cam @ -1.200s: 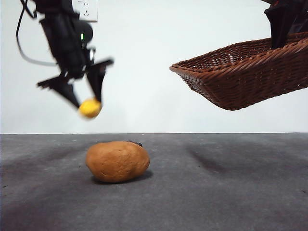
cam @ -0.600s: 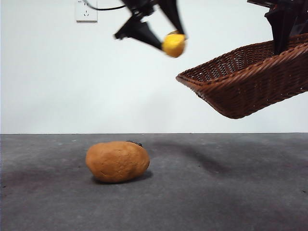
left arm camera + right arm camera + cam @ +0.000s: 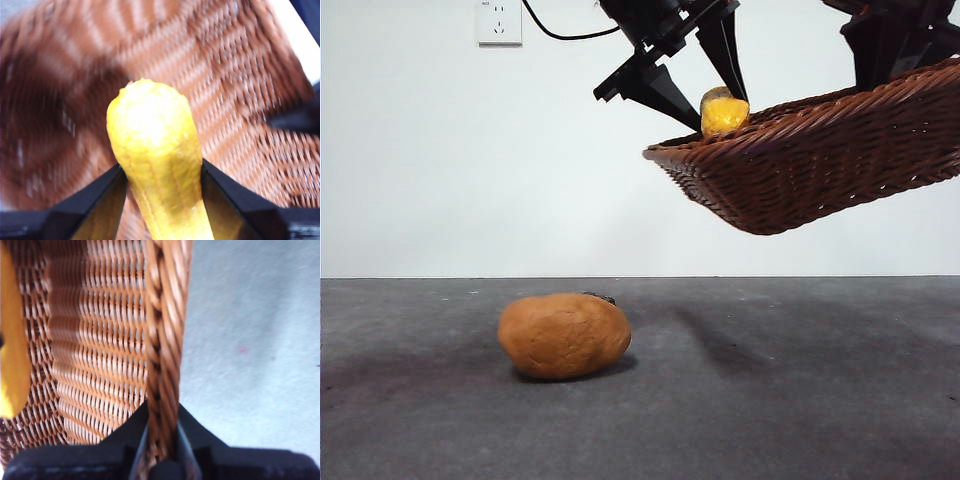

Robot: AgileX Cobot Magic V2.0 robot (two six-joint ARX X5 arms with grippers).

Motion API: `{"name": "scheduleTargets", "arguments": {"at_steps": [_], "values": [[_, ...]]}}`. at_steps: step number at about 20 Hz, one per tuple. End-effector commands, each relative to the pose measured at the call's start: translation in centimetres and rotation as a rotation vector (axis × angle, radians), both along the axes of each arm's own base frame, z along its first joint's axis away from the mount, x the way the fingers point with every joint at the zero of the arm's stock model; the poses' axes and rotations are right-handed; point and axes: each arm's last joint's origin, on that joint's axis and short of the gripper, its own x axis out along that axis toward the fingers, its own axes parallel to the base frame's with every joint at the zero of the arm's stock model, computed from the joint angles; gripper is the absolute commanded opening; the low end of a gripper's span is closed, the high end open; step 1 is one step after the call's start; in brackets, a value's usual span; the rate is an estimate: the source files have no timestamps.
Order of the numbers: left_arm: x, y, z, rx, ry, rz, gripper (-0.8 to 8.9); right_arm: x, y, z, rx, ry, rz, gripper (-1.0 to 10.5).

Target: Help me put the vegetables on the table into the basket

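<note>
My left gripper (image 3: pixel 712 112) is shut on the small bright-yellow bumpy piece (image 3: pixel 723 112) and holds it just over the near rim of the basket (image 3: pixel 820 170). In the left wrist view the yellow piece (image 3: pixel 155 160) sits between my jaws above the woven basket floor (image 3: pixel 240 100). My right gripper (image 3: pixel 161 440) is shut on the basket's braided rim (image 3: pixel 162 340) and holds the basket tilted in the air at the upper right. The yellow piece (image 3: pixel 12 365) shows at that view's edge. The large orange-brown potato (image 3: pixel 564 335) lies on the table (image 3: pixel 770 400).
A white wall outlet (image 3: pixel 499 22) is on the back wall at the upper left. The lifted basket casts a faint shadow on the table below it.
My left gripper has carried the yellow piece from low on the left, up and rightward, to over the basket's rim. The basket has shifted a little leftward. The potato has not moved.
</note>
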Motion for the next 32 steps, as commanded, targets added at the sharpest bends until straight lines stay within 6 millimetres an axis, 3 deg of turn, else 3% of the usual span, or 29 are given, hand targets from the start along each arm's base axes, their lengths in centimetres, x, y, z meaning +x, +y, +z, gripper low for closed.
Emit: {"name": "scheduleTargets", "arguments": {"at_steps": [1,6,10,15,21,26,32], "values": [[0.4,-0.1,-0.8,0.011,0.013,0.016,5.46,-0.4,0.6,-0.4,0.003,0.041,0.015,-0.2],[0.4,0.4,-0.6,0.033,0.008,0.028,5.75,-0.4,0.8,-0.4,-0.001,0.041,0.023,-0.2],[-0.6,2.9,1.9,0.061,-0.039,0.002,5.66,-0.3,0.5,-0.5,-0.104,0.018,-0.008,-0.2],[-4.3,6.1,5.3,0.207,-0.101,-0.104,5.66,-0.1,-0.4,-0.5,-0.123,0.013,-0.031,-0.2],[-8.1,8.0,6.2,0.328,-0.114,-0.22,5.65,0.2,-2.5,-0.5,-0.13,0.011,-0.071,-0.2],[-10.6,10.1,3.2,0.404,-0.119,-0.338,5.65,0.4,-3.3,-0.5,-0.13,0.009,-0.079,-0.2],[-9.6,9.2,-4.9,0.482,-0.092,-0.569,5.66,0.3,-3.2,-0.5,-0.109,0.012,-0.072,-0.2]]}}
